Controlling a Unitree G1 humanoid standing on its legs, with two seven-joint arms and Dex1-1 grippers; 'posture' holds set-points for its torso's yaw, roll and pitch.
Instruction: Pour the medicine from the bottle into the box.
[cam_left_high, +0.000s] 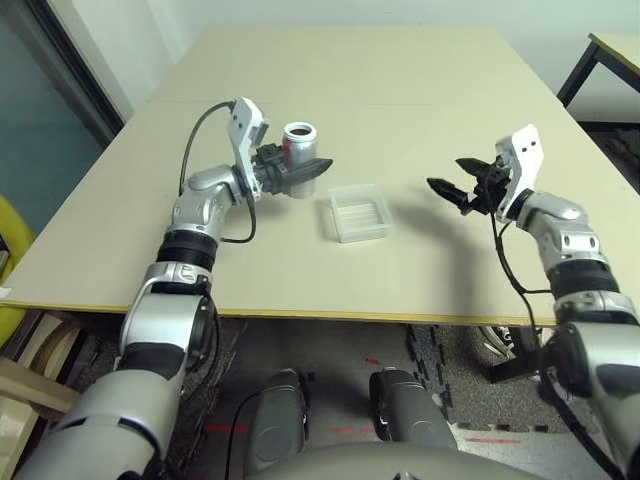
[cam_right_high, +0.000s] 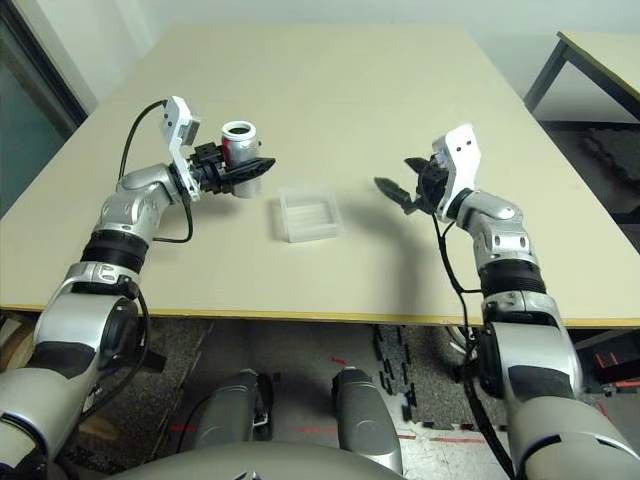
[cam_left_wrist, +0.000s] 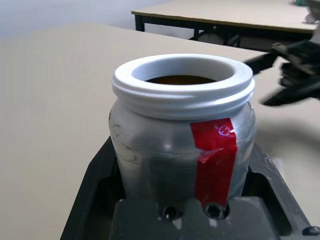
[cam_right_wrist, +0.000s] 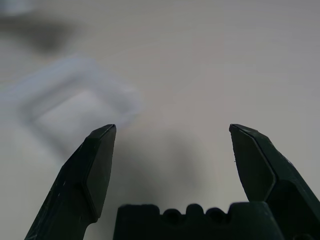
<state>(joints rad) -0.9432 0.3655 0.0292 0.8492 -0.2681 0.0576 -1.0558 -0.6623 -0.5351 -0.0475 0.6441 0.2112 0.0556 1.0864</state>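
While the bottle (cam_left_high: 298, 143) sits upright and uncapped in the left pincer (cam_left_high: 300, 175), its white threaded mouth is wide open, and you can see something dark inside from the left wrist view. It's a little silver-grey thing with a strip of red tape running down its side. The black fingers (cam_left_wrist: 100, 195) are clamped on its lower body from both sides, and it's held up over the left-middle part of the surface (cam_left_high: 400, 80), clear of the top.

Just right of it and a bit nearer lies the box (cam_left_high: 356, 212), a shallow clear plastic tray with a ridged bottom, flat on the surface and empty as far as I can tell. Bottle and box are close but not touching.

Further right, well apart from the box, the right pincer (cam_left_high: 452, 190) hangs above the surface with its tips aimed left toward the box. Its two fingers are spread wide with nothing between them, and the right wrist view shows the blurry box beyond the tips.

As for the surface itself, it's a big pale beige top, plain and matte. Another table (cam_left_high: 610, 55) with dark legs stands at the far right. Below the near edge there's dark flooring with a few red marks, and at the far left a dark-framed panel (cam_left_high: 50, 90) and something yellow (cam_left_high: 10, 240).
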